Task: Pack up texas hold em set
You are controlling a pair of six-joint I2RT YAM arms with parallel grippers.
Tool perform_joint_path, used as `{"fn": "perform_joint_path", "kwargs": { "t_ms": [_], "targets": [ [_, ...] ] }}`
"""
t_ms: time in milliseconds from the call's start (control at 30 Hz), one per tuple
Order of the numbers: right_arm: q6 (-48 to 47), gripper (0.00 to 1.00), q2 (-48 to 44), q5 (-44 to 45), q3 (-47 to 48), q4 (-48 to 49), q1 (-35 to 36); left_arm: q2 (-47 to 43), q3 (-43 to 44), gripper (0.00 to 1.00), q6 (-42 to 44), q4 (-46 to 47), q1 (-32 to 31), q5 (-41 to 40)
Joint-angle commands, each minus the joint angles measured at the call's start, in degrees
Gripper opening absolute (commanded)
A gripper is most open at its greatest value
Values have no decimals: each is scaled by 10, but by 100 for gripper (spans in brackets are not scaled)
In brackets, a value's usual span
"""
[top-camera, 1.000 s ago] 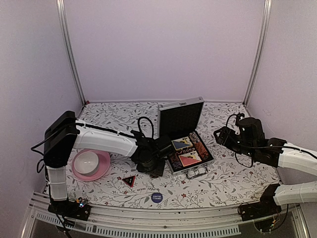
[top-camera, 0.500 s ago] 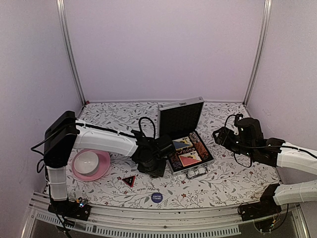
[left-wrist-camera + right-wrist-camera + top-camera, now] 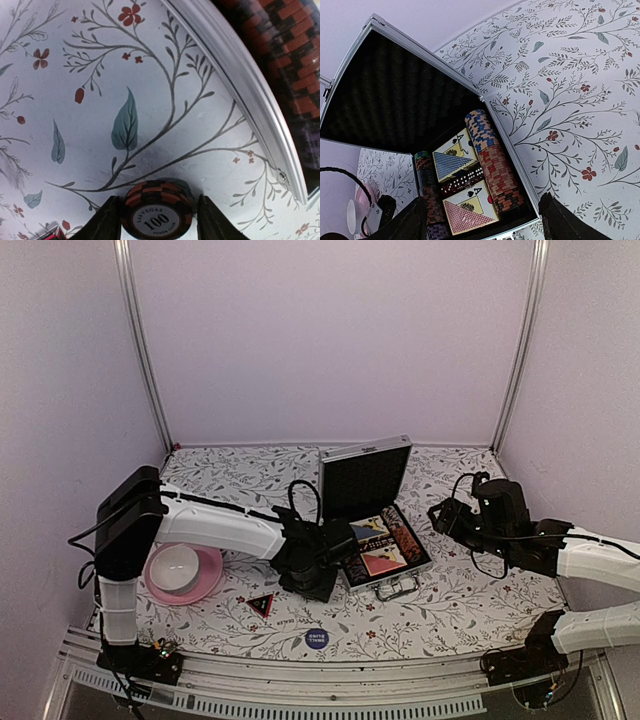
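Left wrist view: the left hand [image 3: 156, 199] is low over the flowered worktop [image 3: 90, 65], and a red-and-black poker chip [image 3: 157, 216] marked 100 sits between its fingers [image 3: 107, 222]. The fingers flank the chip closely on both sides; whether they press it I cannot tell. Ahead and to the right of this hand runs the silver rim of the case [image 3: 247, 95], with chip rows [image 3: 295, 50] inside it. From above, the case lies open just beside the left hand, its black-lined lid [image 3: 365, 475] upright on the far side. The right hand [image 3: 482, 200] hangs apart from the case on its other side, jaws wide with nothing between them. Ahead of it, two card decks [image 3: 452, 160] lie between the chip rows. A red-black triangle [image 3: 261, 604] and a blue disc [image 3: 316, 638] lie on the worktop near the left hand, toward the arm bases.
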Motion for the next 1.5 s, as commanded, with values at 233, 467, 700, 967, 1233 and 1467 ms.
{"fn": "perform_joint_path", "kwargs": {
  "t_ms": [233,467,700,967,1233,1467],
  "targets": [
    [10,78,1,-5,-13,13,-1,36,24,47,29,-39,-16,-2],
    [12,78,0,-5,-14,13,-1,34,18,44,29,-51,-16,-1],
    [12,78,-3,-6,-14,13,-1,30,-6,33,22,-47,-16,23],
    [13,78,-8,-10,-13,13,-1,8,-29,11,25,-22,-15,4],
    [15,78,-8,-29,-9,13,-2,-26,-30,2,25,12,-15,-18],
    [15,78,-2,-85,1,13,-1,-55,-28,1,28,13,-15,-27]
  ]
}}
